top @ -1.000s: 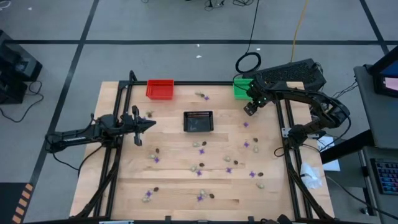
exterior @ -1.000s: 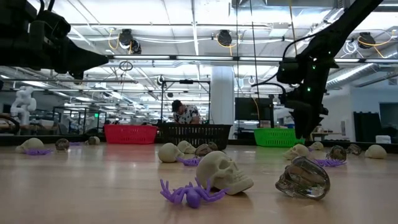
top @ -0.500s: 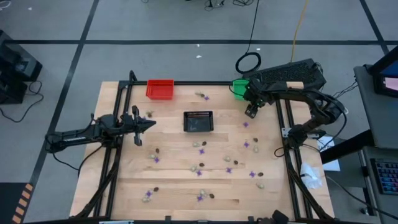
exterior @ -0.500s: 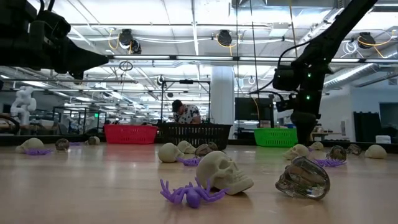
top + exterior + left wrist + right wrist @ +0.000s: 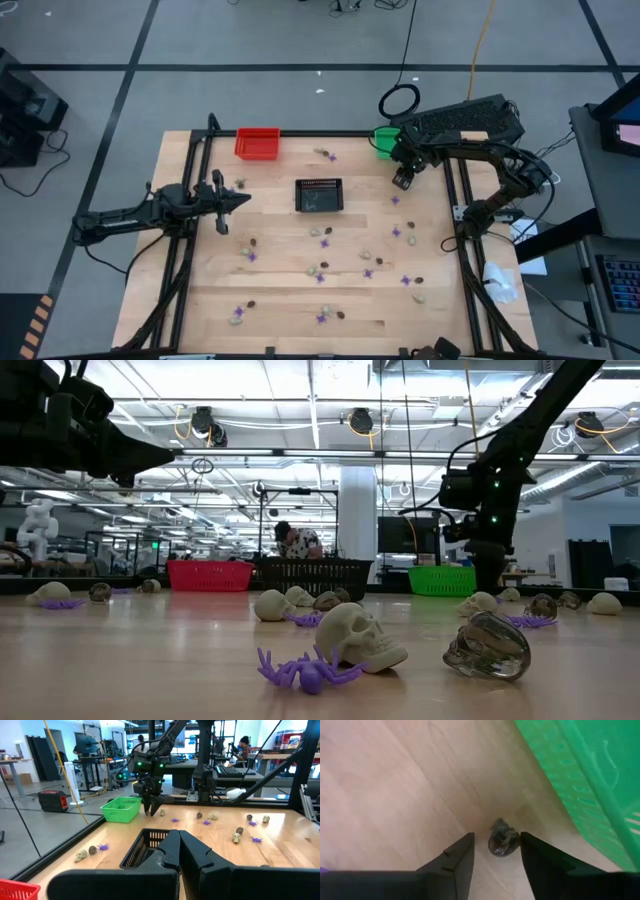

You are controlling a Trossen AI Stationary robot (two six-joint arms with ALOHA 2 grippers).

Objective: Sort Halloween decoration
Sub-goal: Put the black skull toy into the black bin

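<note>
Beside the green basket (image 5: 387, 141), seen from above, my right claw (image 5: 401, 180) hangs low over the table (image 5: 280, 290), just off the basket's near corner. My left claw (image 5: 232, 201) waits well away from that basket, past the black basket (image 5: 319, 195), with its fingers pinched together and nothing in them. Decorations lie scattered over the wood, most of them farther from the green basket than the black one is.

At table height, my right claw (image 5: 486, 575) stands upright, close in front of the green basket (image 5: 440, 580). A pale skull (image 5: 362, 638), a purple spider (image 5: 303, 671) and a glassy dark skull (image 5: 487, 647) sit far nearer the camera than that basket. They are small, hard-looking pieces; the spider's legs are thin and splayed.

Through my left wrist camera, the right claw (image 5: 149, 809) points down at the wood next to the green basket (image 5: 121, 808), with more skulls and spiders spread beyond it.

Through my right wrist camera, a dark lumpy piece (image 5: 503, 840) rests on the wood between my fingertips (image 5: 460, 854), close to the green basket's wall (image 5: 580, 785). My fingers stand partly apart around it and do not yet appear to grip. Judgement: it sits nearer one finger, so I should centre it, stay low, and close gently, lest it squirt out sideways toward the basket wall.
</note>
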